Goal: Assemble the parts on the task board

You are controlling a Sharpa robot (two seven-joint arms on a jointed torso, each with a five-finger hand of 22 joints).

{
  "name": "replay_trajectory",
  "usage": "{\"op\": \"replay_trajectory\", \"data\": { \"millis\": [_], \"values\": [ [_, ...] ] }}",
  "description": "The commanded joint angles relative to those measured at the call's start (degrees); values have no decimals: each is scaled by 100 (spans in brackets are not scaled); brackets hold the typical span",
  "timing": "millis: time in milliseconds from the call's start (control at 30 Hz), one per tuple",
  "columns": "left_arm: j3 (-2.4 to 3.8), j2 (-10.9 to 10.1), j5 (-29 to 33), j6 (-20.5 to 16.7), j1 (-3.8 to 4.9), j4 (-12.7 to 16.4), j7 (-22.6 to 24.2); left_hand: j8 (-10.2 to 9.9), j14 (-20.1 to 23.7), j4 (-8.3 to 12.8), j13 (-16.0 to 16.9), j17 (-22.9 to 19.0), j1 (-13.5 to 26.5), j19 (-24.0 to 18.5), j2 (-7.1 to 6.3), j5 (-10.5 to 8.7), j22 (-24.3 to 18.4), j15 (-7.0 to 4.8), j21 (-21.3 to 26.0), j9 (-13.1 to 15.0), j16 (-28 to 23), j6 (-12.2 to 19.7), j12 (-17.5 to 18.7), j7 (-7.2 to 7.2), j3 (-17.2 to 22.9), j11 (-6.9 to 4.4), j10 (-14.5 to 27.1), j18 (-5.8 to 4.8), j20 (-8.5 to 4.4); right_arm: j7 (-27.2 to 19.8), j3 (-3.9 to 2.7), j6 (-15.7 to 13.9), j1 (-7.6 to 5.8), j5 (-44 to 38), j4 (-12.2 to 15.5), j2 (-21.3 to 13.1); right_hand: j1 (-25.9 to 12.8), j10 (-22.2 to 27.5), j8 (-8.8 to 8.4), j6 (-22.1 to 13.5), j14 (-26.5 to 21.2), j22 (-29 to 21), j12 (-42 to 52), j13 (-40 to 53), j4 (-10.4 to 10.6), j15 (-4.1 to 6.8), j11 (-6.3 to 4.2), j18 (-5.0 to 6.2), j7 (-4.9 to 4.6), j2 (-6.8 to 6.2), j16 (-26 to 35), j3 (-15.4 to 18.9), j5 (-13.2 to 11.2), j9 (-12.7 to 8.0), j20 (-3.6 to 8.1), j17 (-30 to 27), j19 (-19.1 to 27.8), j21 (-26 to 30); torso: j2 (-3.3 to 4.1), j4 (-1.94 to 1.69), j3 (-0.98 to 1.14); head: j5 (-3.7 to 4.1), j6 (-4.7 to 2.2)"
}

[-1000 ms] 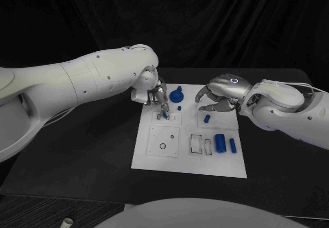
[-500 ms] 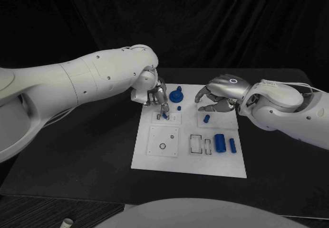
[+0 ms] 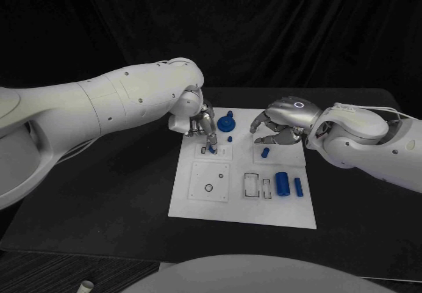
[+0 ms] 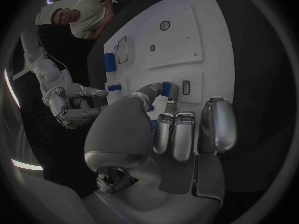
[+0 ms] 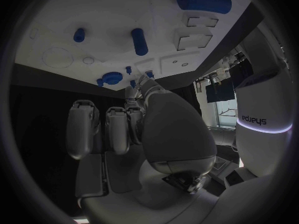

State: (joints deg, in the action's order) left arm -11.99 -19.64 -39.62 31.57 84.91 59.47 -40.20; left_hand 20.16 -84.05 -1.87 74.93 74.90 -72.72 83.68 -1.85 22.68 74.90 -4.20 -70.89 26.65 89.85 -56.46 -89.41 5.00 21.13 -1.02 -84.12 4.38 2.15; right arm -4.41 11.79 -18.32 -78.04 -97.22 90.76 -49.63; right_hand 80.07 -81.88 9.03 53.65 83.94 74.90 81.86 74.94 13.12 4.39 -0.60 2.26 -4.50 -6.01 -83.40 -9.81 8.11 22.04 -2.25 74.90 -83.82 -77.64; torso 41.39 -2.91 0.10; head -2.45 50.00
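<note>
The white task board point(image 3: 242, 210) lies in the middle of the black table. My left hand point(image 3: 200, 124) reaches down over its far left corner and pinches a small blue peg point(image 4: 166, 88) between thumb and finger, just above a small rectangular slot point(image 4: 186, 87). My right hand point(image 3: 286, 118) hovers over the far right corner with loosely curled fingers and holds nothing. A blue peg point(image 3: 264, 152) lies on the board under it. Between the hands stands a blue knob-shaped part point(image 3: 228, 124) with a short blue pin point(image 3: 229, 138) beside it.
A thick blue cylinder point(image 3: 282, 183) and a thinner one point(image 3: 299, 187) lie at the board's right, beside two rectangular slots point(image 3: 252, 185). A ring-shaped recess point(image 3: 208, 188) is at the near left. Black table point(image 3: 105, 195) surrounds the board.
</note>
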Motion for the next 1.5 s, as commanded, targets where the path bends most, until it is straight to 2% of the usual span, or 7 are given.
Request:
{"op": "replay_trajectory", "data": {
  "millis": [33,567,1500],
  "values": [
    [-9,19,24,60,-44,0,-353,-15,-595,589,1488,1510,15,5,66,-12,993,-51,45,12,15,-174,-30,-149,610,-46,-576,-60,-47,114,-3,54,17,-12,-2,1,68,40,-16,19,278,1103,-27,193,-1,-36,-10,78,-19,3,33,-23,10,-9,-19,502,22,31,1,2,0,-3,0],
    [-9,43,24,-85,-75,-15,-347,-37,-595,611,1484,1510,34,11,79,-22,994,-55,42,15,15,-178,-22,-150,634,-49,-573,-61,-50,130,-3,84,22,-12,-13,1,78,50,-25,10,267,1093,-38,179,-1,-38,-8,85,-21,3,54,-25,13,-12,-20,473,39,65,2,0,-5,1,0],
    [-9,26,25,-205,-93,-28,-355,-84,-595,697,1493,1510,159,27,96,-40,990,-71,59,46,15,-236,-38,-167,709,-66,-580,-61,-66,170,-3,193,31,-12,-23,10,110,127,-41,-1,212,1046,-122,67,2,-44,-3,118,-26,9,150,-31,20,-19,-26,346,115,216,-5,-1,0,10,0]
  ]
}}
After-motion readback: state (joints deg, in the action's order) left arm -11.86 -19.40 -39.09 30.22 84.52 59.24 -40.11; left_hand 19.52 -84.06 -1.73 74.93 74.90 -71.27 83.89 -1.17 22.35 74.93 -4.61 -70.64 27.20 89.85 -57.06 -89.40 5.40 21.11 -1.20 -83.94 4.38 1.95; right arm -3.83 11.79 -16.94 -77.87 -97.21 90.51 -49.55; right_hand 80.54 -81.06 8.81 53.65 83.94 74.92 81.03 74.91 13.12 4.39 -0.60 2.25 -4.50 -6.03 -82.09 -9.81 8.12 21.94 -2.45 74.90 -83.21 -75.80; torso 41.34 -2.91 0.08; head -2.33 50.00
